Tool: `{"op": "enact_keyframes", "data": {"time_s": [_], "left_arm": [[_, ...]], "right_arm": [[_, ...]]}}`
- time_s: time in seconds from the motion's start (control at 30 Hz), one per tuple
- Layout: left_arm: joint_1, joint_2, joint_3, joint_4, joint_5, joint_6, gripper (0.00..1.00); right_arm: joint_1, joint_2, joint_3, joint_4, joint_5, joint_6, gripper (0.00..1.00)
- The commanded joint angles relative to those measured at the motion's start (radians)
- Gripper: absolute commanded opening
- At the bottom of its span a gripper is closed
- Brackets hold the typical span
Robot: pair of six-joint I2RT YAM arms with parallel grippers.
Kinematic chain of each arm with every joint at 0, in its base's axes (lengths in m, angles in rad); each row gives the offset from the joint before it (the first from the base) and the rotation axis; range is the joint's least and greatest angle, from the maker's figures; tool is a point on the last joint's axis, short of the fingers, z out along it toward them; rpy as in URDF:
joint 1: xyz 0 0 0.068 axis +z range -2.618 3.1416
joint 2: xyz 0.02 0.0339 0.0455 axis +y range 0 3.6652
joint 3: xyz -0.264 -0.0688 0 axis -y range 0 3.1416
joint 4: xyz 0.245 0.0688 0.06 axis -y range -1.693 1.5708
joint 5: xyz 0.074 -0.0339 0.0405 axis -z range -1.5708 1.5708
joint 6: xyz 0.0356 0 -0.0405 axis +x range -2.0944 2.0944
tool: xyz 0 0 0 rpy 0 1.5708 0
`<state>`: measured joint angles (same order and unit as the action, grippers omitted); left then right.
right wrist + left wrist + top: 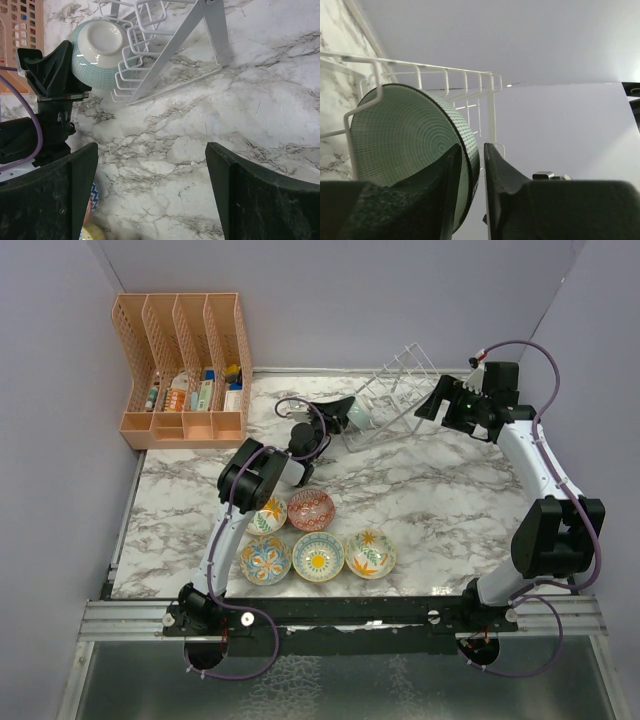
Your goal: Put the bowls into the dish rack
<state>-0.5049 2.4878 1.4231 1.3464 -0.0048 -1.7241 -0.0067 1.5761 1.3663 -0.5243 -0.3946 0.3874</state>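
Your left gripper (473, 160) is straddling the rim of the teal bowl (400, 135), fingers slightly apart, not pinching; the bowl is sitting in the dish rack (491, 112) ahead of them; your right gripper (147, 155) is gaping empty. Pulling back crooked, you're risking hooking that rim and dragging the bowl out

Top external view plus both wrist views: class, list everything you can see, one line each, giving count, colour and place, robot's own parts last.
table: one, white marble with grey veins
dish rack: one, white wire, far middle of the table
teal bowl: one, pale teal, on edge at the dish rack's left end
patterned bowls: five, cream, red, blue-orange, yellow, grouped near the table's front edge
file organizer: one, orange, far left corner, small items inside
left gripper: one, black, jaws astride the teal bowl's rim
right gripper: one, black, open and empty, just right of the rack
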Motion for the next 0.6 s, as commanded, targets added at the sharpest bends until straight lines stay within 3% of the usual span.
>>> {"op": "enact_keyframes", "data": {"time_s": [0.0, 0.37, 0.43, 0.57], "left_arm": [[-0.007, -0.003, -0.002, -0.046, 0.016, -0.010, 0.31], [0.005, -0.013, 0.006, -0.091, 0.089, 0.015, 0.58], [0.010, -0.027, 0.000, -0.110, 0.108, 0.027, 0.77], [0.024, -0.057, -0.016, -0.149, 0.143, 0.049, 0.99]], "right_arm": [[-0.003, 0.016, 0.036, -0.002, 0.000, -0.013, 0.88], [-0.003, 0.003, 0.029, 0.001, 0.000, -0.010, 0.88], [-0.003, 0.002, 0.030, -0.001, 0.000, -0.011, 0.88], [-0.003, -0.001, 0.034, -0.002, 0.003, -0.013, 0.88]]}}
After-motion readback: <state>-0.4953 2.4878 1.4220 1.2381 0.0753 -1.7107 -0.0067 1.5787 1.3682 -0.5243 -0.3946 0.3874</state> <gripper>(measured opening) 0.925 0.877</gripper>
